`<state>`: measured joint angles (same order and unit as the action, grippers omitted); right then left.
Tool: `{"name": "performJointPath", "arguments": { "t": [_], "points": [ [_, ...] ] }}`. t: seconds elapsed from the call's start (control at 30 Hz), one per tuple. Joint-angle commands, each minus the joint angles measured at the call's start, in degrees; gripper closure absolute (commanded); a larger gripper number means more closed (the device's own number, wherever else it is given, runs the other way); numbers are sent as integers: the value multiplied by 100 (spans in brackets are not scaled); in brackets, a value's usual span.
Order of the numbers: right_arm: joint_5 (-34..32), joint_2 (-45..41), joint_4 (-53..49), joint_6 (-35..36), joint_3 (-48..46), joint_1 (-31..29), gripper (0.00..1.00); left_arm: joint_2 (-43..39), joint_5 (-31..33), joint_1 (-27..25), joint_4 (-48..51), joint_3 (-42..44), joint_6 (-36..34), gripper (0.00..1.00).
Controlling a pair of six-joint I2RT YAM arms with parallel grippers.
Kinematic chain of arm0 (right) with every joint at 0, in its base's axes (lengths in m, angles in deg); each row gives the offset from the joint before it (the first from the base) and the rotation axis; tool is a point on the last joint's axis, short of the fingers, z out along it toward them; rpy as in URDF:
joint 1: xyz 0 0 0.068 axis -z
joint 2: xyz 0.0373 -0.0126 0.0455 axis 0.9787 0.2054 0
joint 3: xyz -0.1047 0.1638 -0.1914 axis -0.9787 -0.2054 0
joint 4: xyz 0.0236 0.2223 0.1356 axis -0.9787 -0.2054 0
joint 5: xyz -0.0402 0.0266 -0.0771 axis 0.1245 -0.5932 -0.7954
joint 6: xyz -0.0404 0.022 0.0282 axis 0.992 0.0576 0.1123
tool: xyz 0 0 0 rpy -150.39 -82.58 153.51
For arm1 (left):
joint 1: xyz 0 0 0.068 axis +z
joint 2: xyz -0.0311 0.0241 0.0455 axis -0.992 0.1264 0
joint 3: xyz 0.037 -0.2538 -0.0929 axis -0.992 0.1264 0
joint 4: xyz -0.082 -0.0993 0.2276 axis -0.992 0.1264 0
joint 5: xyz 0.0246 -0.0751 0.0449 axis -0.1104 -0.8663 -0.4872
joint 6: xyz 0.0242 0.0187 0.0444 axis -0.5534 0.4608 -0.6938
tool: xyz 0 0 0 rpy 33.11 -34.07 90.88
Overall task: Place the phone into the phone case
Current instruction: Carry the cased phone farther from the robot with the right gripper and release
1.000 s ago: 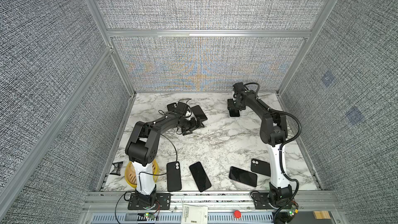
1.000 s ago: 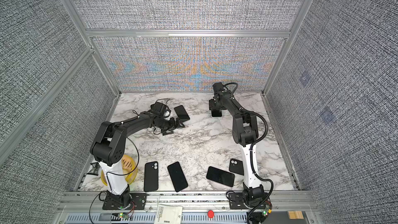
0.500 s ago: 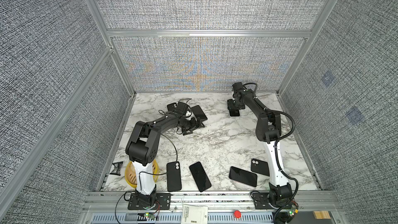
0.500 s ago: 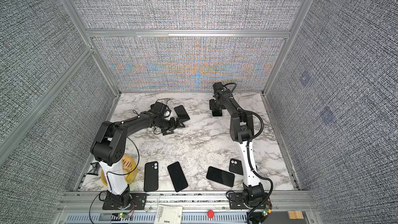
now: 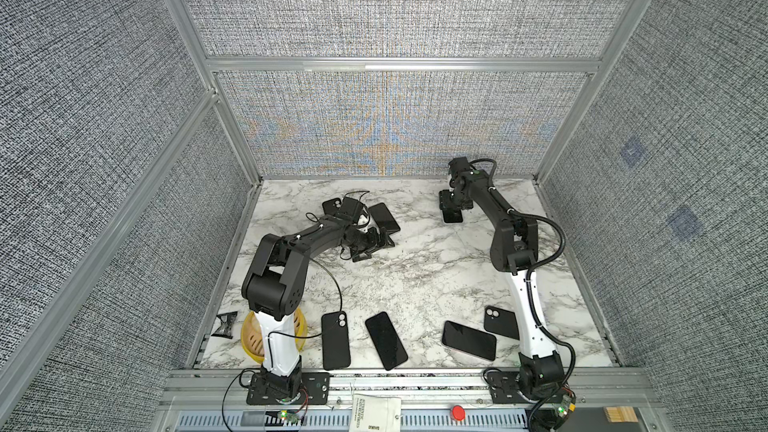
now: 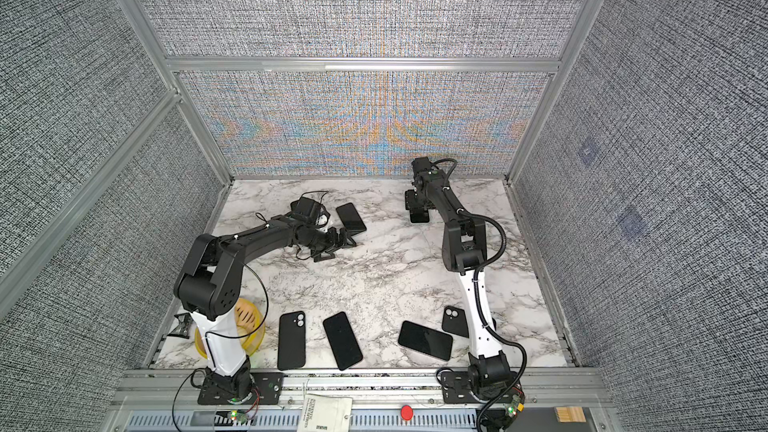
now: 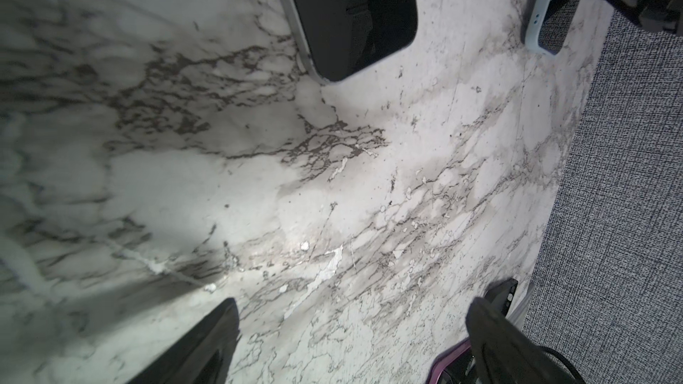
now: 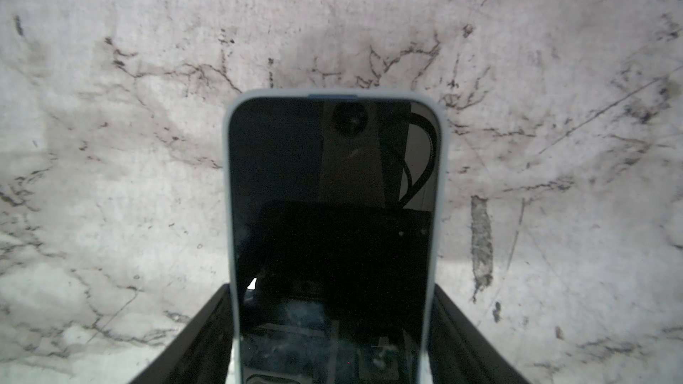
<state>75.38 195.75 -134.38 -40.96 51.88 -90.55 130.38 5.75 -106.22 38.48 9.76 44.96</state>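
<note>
nearest the front rail, four loose handsets lay flat on the marble table (image 5: 415, 280): a back-up phone (image 5: 336, 340), a screen-up phone (image 5: 385, 340), a third phone (image 5: 468, 340) and a fourth phone (image 5: 498, 320), its right side hidden behind the right arm's white link. a yellow basket (image 5: 249, 336) was largely covered by the left arm's base.

mid-table, the left gripper (image 5: 371, 244) hung low over bare marble, jaws spread wide with nothing between them. its wrist view caught only the fingertips (image 7: 212, 334). a purple-rimmed object (image 7: 452, 363) beside one of them was cut off too far to identify. just beyond lay a spare phone (image 7: 351, 12), screen-up and clipped by the frame edge. a black slab (image 5: 332, 206) with a camera opening peeked from behind the wrist camera; phone or case, i could not tell.

farthest, near the back wall, the right gripper (image 8: 330, 289) pinched the phone (image 8: 332, 197) across its width. it sat screen-up in the pale blue phone case (image 8: 226, 179), its near end out of frame. whether it rested on the marble or hung just above was unclear. in both top views the gripper hid most of it.

against a second before, the right arm's elbow had swung slightly toward the middle. its gripper, the left arm and the loose handsets had kept their places.
</note>
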Motion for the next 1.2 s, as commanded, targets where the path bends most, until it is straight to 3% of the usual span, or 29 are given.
{"name": "performJointPath", "arguments": {
  "t": [0.0, 0.5, 1.17],
  "points": [
    [96, 17, -109, 33, 130, -14, 40, -53, -8, -4, 22, -2, -52, 3],
    [88, 111, -142, -2, 228, -26, 25, -123, 33, 0, 23, 43, -43, 3],
    [-150, -155, 85, 73, -73, -47, 16, -276, 101, 72, 225, -2, -165, 3]
  ]
}}
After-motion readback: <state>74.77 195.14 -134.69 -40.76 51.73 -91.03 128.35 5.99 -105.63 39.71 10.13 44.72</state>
